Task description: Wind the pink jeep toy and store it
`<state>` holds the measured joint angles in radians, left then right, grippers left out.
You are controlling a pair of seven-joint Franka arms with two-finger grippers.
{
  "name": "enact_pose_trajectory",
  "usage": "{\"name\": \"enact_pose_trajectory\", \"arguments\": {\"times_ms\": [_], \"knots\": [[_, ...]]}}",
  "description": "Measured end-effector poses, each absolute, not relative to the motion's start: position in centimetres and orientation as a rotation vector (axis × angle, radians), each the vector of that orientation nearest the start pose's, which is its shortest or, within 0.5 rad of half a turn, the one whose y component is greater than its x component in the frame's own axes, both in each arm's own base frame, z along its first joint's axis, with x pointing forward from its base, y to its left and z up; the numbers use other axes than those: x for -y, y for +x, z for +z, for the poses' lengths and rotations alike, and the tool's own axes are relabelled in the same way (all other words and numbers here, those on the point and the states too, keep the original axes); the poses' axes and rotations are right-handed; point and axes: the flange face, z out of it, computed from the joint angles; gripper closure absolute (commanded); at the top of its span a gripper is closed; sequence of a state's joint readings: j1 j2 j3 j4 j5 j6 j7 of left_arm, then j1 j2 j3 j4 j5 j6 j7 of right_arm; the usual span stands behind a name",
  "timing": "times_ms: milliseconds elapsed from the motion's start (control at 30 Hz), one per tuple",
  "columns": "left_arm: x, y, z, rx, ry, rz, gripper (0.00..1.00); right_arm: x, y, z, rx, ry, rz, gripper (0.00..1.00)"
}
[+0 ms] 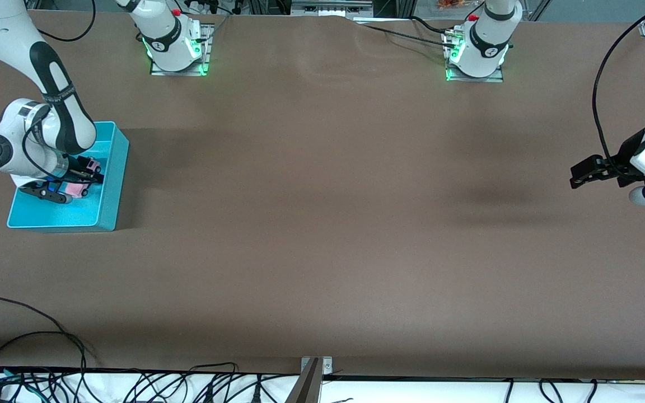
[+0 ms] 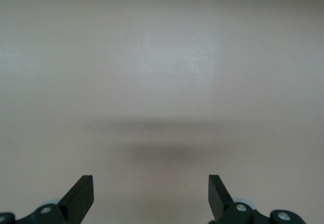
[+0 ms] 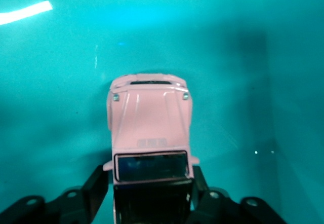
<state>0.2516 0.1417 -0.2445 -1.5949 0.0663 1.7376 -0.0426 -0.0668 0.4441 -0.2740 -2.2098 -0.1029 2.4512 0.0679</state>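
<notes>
The pink jeep toy [image 3: 149, 133] is seen low inside the teal bin [image 1: 111, 184] at the right arm's end of the table, its rear between the fingers [image 3: 96, 186] of the right gripper [image 1: 70, 182]; whether these grip or have just let go cannot be told. A straight upward withdrawal is advised, so that the toy is not dragged. The left gripper [image 2: 151, 196] waits wide open over bare table.
</notes>
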Motion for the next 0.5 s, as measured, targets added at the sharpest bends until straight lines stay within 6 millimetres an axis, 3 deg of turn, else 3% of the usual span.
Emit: {"name": "enact_pose_trajectory", "arguments": {"times_ms": [500], "knots": [[-1.5, 60.6, 54.6, 0.075, -3.149, -0.003, 0.00, 17.1, 49.7, 17.3, -0.494, -3.220, 0.373, 0.00]]}}
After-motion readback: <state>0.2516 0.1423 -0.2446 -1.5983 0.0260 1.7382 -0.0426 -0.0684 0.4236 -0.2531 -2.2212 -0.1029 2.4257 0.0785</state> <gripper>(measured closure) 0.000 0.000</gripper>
